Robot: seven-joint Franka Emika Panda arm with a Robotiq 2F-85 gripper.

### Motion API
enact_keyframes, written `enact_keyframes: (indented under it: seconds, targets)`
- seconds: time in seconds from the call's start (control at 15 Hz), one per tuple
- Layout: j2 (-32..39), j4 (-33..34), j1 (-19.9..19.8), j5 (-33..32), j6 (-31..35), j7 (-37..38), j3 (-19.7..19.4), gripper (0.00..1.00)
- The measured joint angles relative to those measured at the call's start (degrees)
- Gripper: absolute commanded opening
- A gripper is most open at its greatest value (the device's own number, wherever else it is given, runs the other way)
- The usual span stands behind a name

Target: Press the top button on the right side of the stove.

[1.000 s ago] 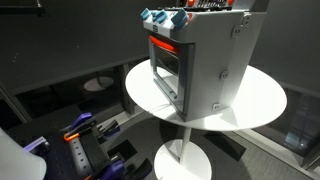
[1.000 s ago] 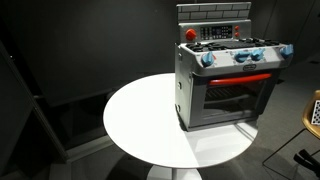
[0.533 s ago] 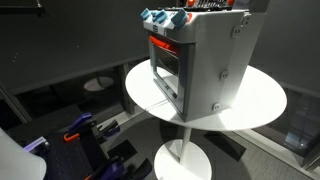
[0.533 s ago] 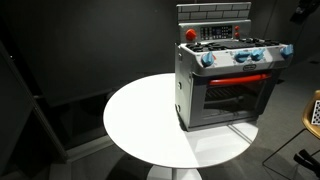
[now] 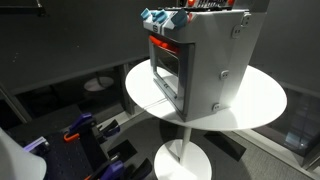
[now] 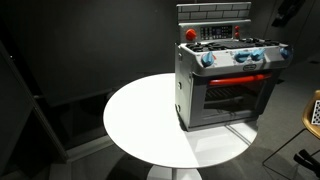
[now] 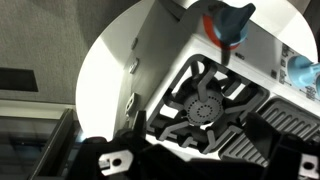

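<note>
The stove (image 5: 205, 60) is a grey metal toy oven with a red-orange door handle and a dark glass door. It stands on a round white table (image 5: 262, 100) in both exterior views, and it shows from the front in an exterior view (image 6: 225, 85). Blue knobs (image 6: 243, 56) line its top and a red knob (image 6: 190, 34) sits at the back left. In the wrist view I look down on a black burner (image 7: 205, 105) and a blue knob (image 7: 228, 20). My gripper (image 7: 200, 135) hangs above the stove top, its fingers apart and empty. Its arm (image 6: 288, 10) shows at the top right.
The stove fills one side of the table (image 6: 140, 115). Below the table are its pedestal base (image 5: 185, 160) and blue-purple equipment (image 5: 80, 130) on the dark floor. A tan object (image 6: 313, 110) sits at the right edge.
The dark arm at the top right of an exterior view has come further into the picture, toward the stove. The stove has not moved.
</note>
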Motion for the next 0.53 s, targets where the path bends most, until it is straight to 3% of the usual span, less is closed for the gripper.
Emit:
enact_keyframes:
  seconds: [0.53]
  targets:
    - [0.5,0.5,-0.4,0.0,0.0,0.2,0.2,1.0]
